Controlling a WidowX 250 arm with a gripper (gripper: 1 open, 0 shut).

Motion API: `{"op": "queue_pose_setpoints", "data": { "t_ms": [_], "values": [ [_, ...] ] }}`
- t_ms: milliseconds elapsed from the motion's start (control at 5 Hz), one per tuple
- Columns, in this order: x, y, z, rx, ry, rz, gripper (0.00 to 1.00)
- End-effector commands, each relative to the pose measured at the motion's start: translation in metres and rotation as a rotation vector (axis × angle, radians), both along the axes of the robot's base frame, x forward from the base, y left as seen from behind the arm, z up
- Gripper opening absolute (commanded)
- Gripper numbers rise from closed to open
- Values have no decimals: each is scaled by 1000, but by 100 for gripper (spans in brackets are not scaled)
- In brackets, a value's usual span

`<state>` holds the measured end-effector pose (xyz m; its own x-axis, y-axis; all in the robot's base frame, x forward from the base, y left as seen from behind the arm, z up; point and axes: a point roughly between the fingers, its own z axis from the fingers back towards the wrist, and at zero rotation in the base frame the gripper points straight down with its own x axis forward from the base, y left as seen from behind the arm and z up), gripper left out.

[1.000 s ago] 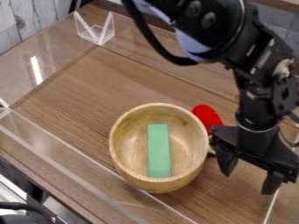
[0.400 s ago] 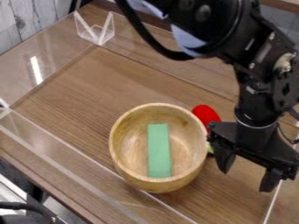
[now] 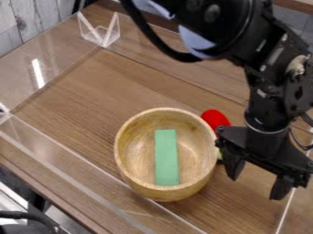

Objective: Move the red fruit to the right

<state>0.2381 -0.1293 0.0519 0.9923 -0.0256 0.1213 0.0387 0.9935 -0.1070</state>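
Little changing from a second ago: arm shifting slightly left and up in view, bowl, block and fruit all sitting exactly where they were.

Nearest the camera, running along the bottom-left, clear acrylic edging (image 3: 49, 155) catching glare, its lower end cut off by the frame. Just behind it, sitting on the wooden table (image 3: 110, 87), the wooden bowl (image 3: 137, 172), upright, with the flat green block (image 3: 166, 154) lying inside along its floor.

Hanging just right of the bowl, pointing straight down, the black gripper (image 3: 258, 174), jaws standing wide apart, holding nothing. Left finger dropping close beside the bowl's right wall, right finger reaching down toward the lower-right corner; tips hovering near the tabletop, contact impossible to call from this angle.

Peeking out behind the gripper's body, beside the bowl's upper-right rim, the red fruit (image 3: 215, 119) — a rounded red sliver showing, most of the rest being blocked by the black wrist. Leafy end just showing as a small green sliver between the bowl and the left finger. Resting on the table beyond the gripper rather than between the fingers.

Rising up and back, the bulky black arm (image 3: 232, 41), blurred at the top and cropped by the upper edge. Far back at upper left, a small clear stand (image 3: 101, 30), hard to make out.

No readable writing, labels or brands showing anywhere.
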Motion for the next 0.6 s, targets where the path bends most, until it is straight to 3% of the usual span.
{"op": "queue_pose_setpoints", "data": {
  "t_ms": [0, 400],
  "values": [
    [6, -2, 17, -22, -59, -2, 100],
    [6, 2, 16, -14, -58, 7, 100]
  ]
}}
